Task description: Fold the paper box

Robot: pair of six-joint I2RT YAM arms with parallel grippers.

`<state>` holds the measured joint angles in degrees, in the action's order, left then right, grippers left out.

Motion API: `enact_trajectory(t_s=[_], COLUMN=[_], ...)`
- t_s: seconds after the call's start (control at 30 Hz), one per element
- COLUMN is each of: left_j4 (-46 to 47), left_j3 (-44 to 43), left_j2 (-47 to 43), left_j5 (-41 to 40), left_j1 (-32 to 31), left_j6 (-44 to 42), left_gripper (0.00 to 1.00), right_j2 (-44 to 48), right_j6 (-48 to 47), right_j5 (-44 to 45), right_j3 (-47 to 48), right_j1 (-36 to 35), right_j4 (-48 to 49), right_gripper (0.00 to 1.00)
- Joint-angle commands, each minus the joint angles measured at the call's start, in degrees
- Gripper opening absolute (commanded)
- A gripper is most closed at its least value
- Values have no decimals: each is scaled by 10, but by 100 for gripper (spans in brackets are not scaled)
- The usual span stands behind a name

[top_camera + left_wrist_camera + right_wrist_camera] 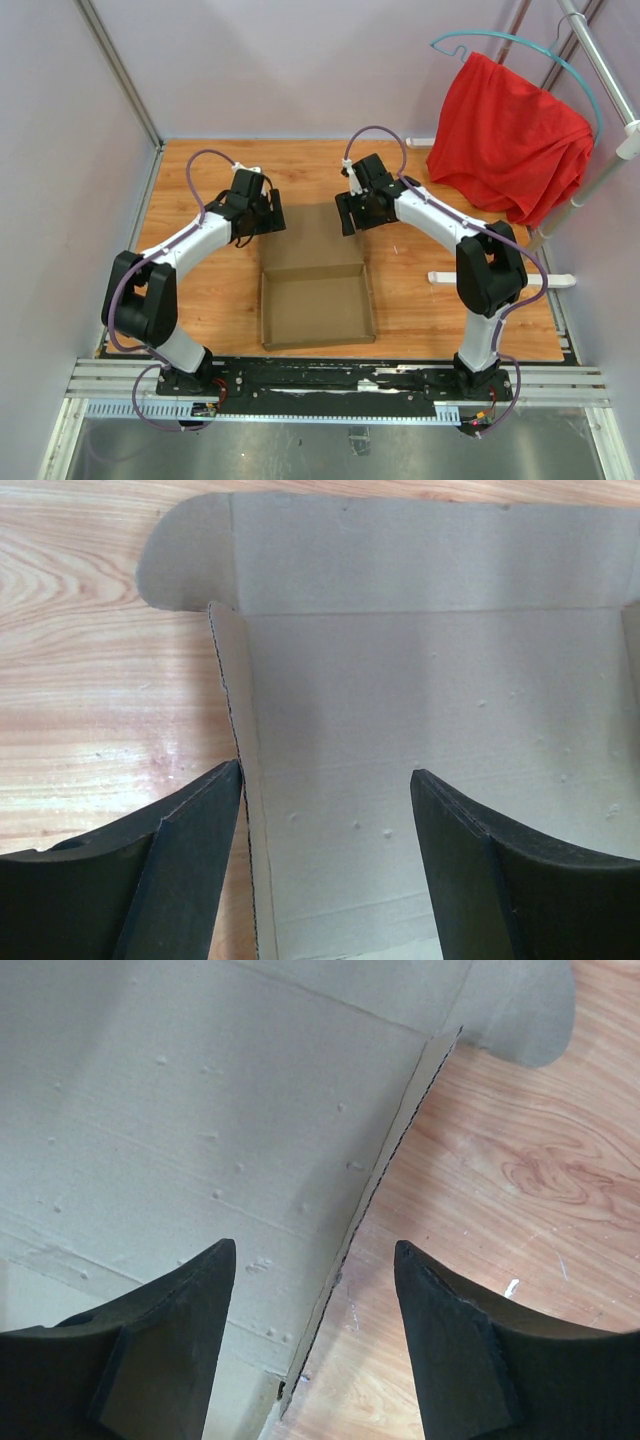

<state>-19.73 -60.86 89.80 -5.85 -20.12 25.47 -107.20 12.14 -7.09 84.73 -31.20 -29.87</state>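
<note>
The paper box (318, 312) lies mid-table as a shallow brown tray with raised walls. Its lid panel (312, 240) lies flat on the far side. My left gripper (262, 216) hovers at the lid's left edge and my right gripper (350, 210) at its right edge. In the left wrist view the left gripper (325, 775) is open, straddling the lid's narrow side flap (228, 690); a rounded tab (185, 555) lies beyond. In the right wrist view the right gripper (315, 1250) is open, with the lid's right side flap edge (385, 1170) between its fingers, untouched.
A red cloth (505, 135) hangs on a teal hanger from a metal rack (600, 60) at the back right. A white bar (500, 279) lies on the wood beneath the right arm. Pale walls close in the table's left and back.
</note>
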Motion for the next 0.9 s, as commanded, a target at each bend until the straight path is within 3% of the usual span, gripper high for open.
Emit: enact_trajectory(t_s=[0.0, 0.87], left_j4=[9, 99], left_j3=[-11, -6], left_j2=[-16, 81], left_j5=[42, 105], left_j1=[-4, -19], left_j6=[-5, 6], left_gripper=[74, 72], right_j2=[31, -47], right_j6=[-1, 26], right_j5=[-19, -102], right_j3=[-18, -15], right_j1=[0, -13], right_j4=[1, 59], right_gripper=[65, 61])
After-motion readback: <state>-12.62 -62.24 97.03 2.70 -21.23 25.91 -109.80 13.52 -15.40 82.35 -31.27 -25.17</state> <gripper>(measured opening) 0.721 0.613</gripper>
